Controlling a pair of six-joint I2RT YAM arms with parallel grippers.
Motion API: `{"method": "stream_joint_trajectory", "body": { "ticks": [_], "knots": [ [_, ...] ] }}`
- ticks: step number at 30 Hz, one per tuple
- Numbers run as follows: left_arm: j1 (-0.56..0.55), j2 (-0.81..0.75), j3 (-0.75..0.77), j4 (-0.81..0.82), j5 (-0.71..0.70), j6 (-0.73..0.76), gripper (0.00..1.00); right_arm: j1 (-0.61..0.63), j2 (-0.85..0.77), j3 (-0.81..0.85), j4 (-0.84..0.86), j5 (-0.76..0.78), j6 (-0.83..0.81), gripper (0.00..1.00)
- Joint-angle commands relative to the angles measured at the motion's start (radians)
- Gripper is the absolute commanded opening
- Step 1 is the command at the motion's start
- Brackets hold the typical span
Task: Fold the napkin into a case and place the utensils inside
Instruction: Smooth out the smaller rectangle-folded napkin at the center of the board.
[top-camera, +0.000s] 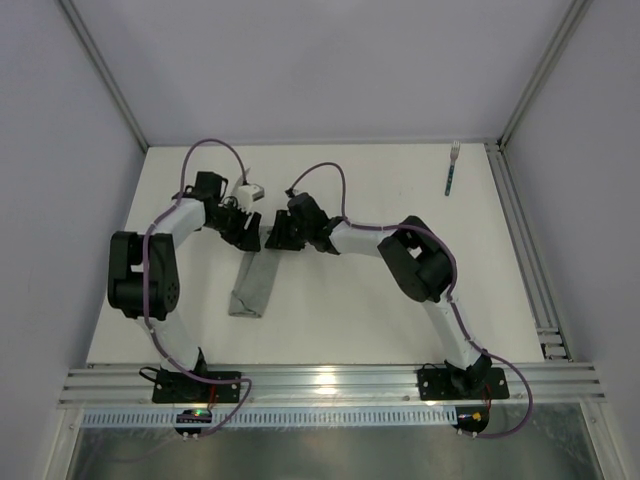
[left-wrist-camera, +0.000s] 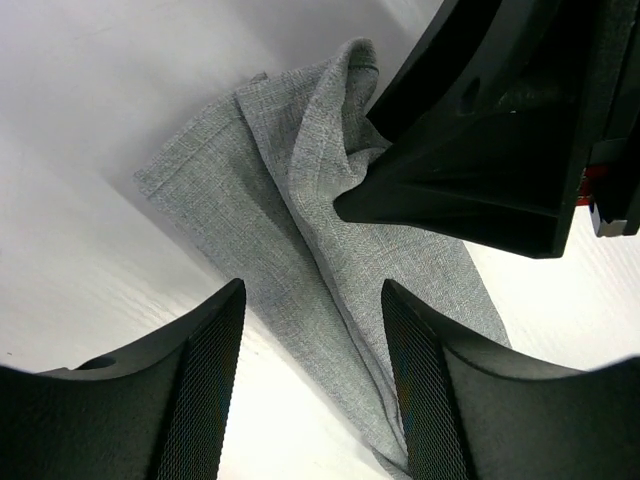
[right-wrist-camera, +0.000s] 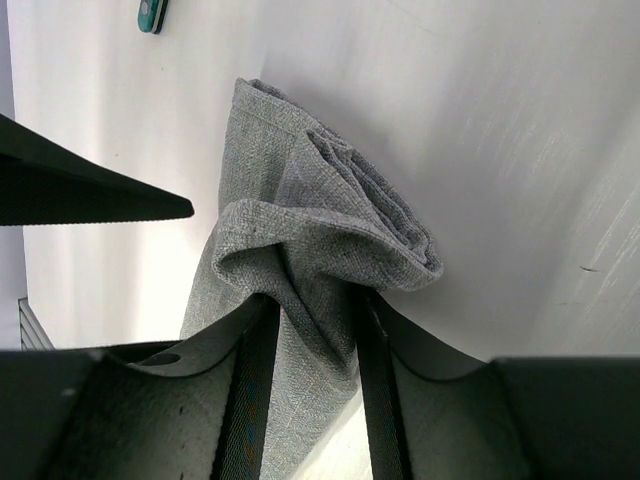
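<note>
The grey napkin (top-camera: 255, 285) lies folded into a narrow strip on the white table, running from the grippers toward the near side. My right gripper (top-camera: 277, 235) is shut on a bunched fold at its far end (right-wrist-camera: 300, 220), with cloth pinched between the jaws (right-wrist-camera: 312, 300). My left gripper (top-camera: 243, 232) is open and empty, its jaws (left-wrist-camera: 313, 300) straddling the strip (left-wrist-camera: 290, 230) just above it, close beside the right gripper's finger (left-wrist-camera: 480, 150). The fork (top-camera: 452, 168) with its teal handle lies at the far right. The knife is only partly in view.
A small white object (top-camera: 248, 190) sits just behind the left gripper. A teal tip (right-wrist-camera: 152, 14) shows at the top edge of the right wrist view. A metal rail (top-camera: 525, 250) runs along the table's right edge.
</note>
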Motion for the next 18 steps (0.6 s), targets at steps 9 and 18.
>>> {"method": "stream_joint_trajectory", "body": {
  "ticks": [9, 18],
  "knots": [
    [-0.051, 0.08, 0.018, 0.029, -0.11, -0.05, 0.11, 0.004, -0.024, 0.037, 0.002, -0.005, -0.01, 0.4],
    [-0.04, 0.037, -0.025, 0.049, -0.085, 0.005, 0.0, -0.059, -0.22, -0.155, 0.083, -0.099, -0.082, 0.5]
  ]
}}
